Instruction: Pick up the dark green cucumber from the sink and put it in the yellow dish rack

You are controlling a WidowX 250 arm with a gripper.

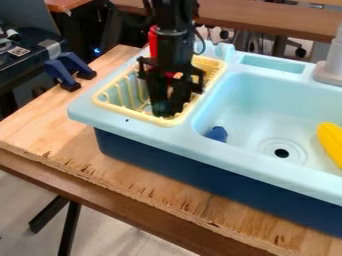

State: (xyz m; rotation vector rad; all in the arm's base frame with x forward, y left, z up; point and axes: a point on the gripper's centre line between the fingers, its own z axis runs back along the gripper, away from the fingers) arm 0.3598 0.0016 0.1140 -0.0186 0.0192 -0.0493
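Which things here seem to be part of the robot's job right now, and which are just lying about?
Seemingly in the job:
- black two-finger gripper, down in the rack
- pale yellow plastic dish rack

Apparently just lying about:
- small blue object in the light-blue sink
- long, rounded yellow object, also there

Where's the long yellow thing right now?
In the camera view, the long yellow thing lies in the light blue sink, at the right edge, just right of the drain.
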